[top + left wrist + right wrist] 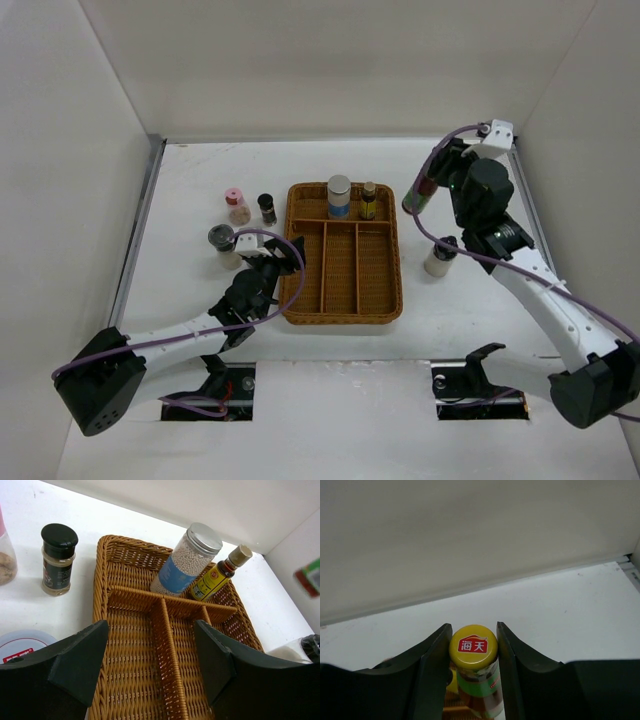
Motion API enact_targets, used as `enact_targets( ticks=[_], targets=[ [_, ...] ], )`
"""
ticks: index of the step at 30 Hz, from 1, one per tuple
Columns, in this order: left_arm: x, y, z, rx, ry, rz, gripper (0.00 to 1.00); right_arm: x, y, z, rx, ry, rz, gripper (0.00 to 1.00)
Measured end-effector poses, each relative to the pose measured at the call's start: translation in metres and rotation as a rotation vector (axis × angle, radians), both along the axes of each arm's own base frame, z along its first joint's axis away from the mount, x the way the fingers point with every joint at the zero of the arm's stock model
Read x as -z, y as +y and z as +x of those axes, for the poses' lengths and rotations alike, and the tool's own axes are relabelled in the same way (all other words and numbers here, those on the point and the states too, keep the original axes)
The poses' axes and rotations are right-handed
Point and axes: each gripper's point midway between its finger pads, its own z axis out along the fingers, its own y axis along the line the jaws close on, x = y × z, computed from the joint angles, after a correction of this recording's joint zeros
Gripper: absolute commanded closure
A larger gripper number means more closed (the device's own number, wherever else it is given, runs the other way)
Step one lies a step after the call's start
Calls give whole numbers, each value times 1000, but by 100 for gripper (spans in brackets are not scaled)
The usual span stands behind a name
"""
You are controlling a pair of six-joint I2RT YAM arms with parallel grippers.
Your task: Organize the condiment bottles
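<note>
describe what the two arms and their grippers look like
Both the left arm and right arm have white links, bulky black joint housings and a loose purple cable looping alongside. The left gripper and right gripper each carry two matte black wedge-shaped fingers.

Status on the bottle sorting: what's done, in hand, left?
Done: grey-capped jar and tan-capped sauce bottle stand in the wicker tray's far compartment. In hand: right pincer shut on the yellow-capped bottle, by the tray's far right corner. Left: pink-capped jar, black-capped jar and dark-lidded jar left of the tray, white bottle to its right. Left pincer open, empty.
</note>
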Motion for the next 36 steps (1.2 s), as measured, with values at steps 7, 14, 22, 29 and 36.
enact_targets(
  ticks=[7,14,22,29,36],
  targets=[
    [-9,-2,2,0,-11,-11,33,62,46,-21,-132,138,-69,78],
    [-26,-3,6,-17,-20,-26,33,84,84,-37,-250,162,-82,78],
    [-81,8,12,-68,-32,-63,33,116,99,-33,-277,182,-100,78],
    [-93,29,26,-148,5,-47,32,151,116,-31,-303,230,-134,77],
    [-71,39,46,-202,106,43,32,152,125,-28,-312,203,-162,76]
  ],
)
